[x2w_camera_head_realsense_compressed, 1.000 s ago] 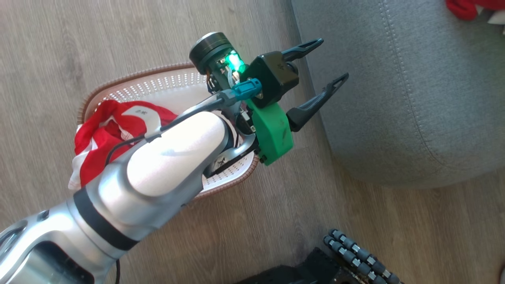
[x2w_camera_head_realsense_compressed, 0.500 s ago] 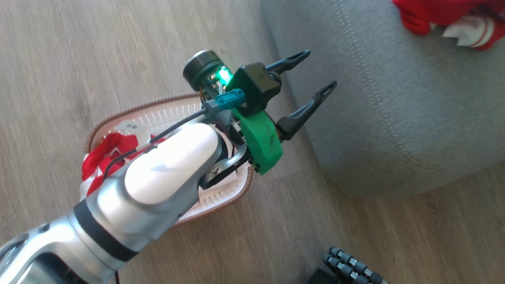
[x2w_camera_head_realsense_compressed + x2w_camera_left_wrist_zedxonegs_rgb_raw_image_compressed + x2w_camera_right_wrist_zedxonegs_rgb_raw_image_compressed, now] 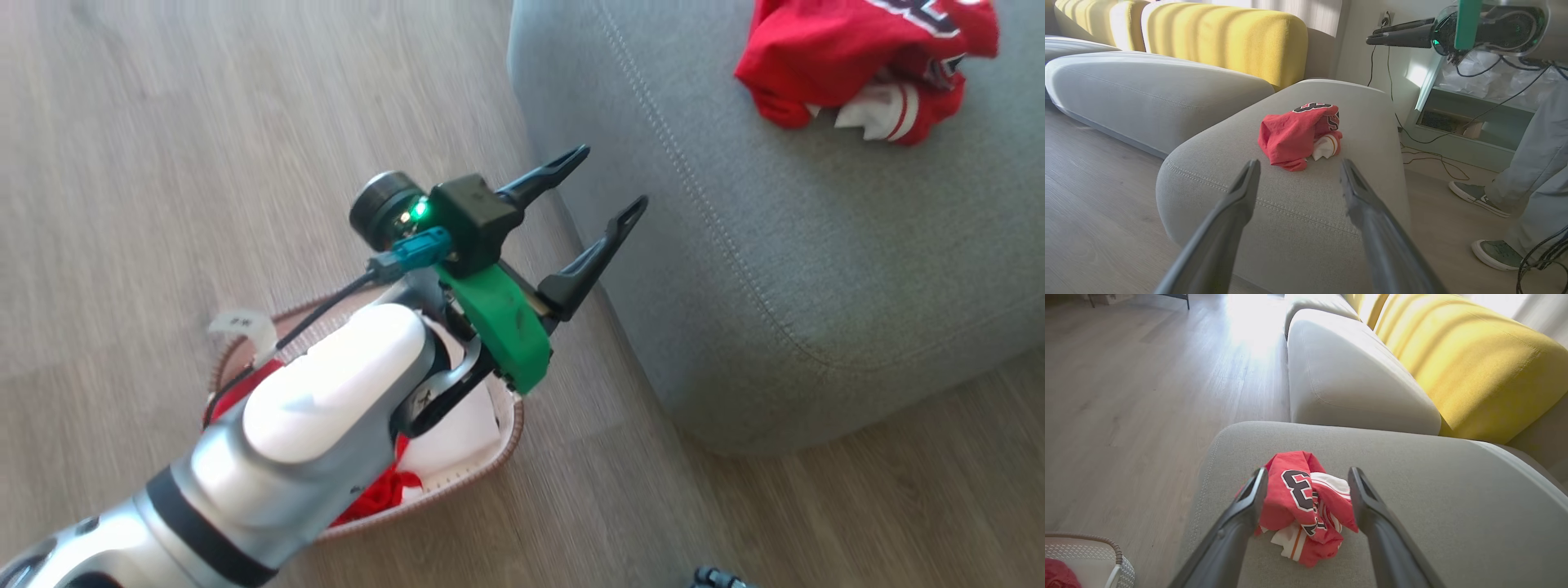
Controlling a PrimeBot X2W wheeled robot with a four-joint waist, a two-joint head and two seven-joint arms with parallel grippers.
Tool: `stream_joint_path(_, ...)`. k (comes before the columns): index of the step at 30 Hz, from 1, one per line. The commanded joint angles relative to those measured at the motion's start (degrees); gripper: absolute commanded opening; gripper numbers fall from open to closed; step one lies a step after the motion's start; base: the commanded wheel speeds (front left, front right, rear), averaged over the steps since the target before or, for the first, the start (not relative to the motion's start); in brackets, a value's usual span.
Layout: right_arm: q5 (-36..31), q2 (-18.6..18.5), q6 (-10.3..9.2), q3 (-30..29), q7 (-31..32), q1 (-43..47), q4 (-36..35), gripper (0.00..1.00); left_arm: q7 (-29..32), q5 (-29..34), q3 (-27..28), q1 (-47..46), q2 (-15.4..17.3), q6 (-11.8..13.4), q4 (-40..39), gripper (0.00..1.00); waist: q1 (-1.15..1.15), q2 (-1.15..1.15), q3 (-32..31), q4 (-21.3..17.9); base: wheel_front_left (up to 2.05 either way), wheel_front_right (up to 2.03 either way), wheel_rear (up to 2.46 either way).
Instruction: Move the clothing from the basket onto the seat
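Left gripper (image 3: 612, 177): fingers spread, empty, mid-frame where bare floor (image 3: 163, 122) meets the seat (image 3: 816, 269) edge. Right gripper (image 3: 1308, 471): spread, empty, held up off to the side of the numbered garment (image 3: 849, 65), which lies bunched at upper right on the seat, clear of its stitched edge. Basket (image 3: 510, 425), lower left on open floor: mostly hidden under the left forearm (image 3: 335, 392); second garment (image 3: 380, 494) inside, partly seen
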Motion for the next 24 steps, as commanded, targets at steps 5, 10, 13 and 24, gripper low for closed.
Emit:
stream_joint_path(5,0.2,-3.9,0.4,-1.6,-2.8,5.6,-6.8,1.0,-1.5,-1.4,3.6,1.5,1.9,1.9,-2.9,1.0,0.0,0.0,-5.6,2.3,0.0,0.0,0.0)
stream_joint_path(10,0.2,-4.6,0.4,-4.6,-4.1,10.5,-10.9,1.0,-2.0,-2.4,4.2,3.7,3.0,3.2,-3.8,1.0,0.0,0.0,-7.9,5.0,0.0,0.0,0.0)
stream_joint_path(13,-0.3,-3.9,0.4,-6.9,-5.2,14.2,-13.1,1.0,-2.4,-3.0,4.9,5.3,3.8,4.3,-4.2,1.0,0.0,0.0,-9.2,6.9,0.0,0.0,0.0)
stream_joint_path(24,-5.0,2.6,0.4,-19.6,-10.5,29.9,-19.1,1.0,-4.0,-5.6,8.0,10.1,6.5,8.1,-5.2,1.0,0.0,0.0,-12.2,13.7,0.0,0.0,0.0)
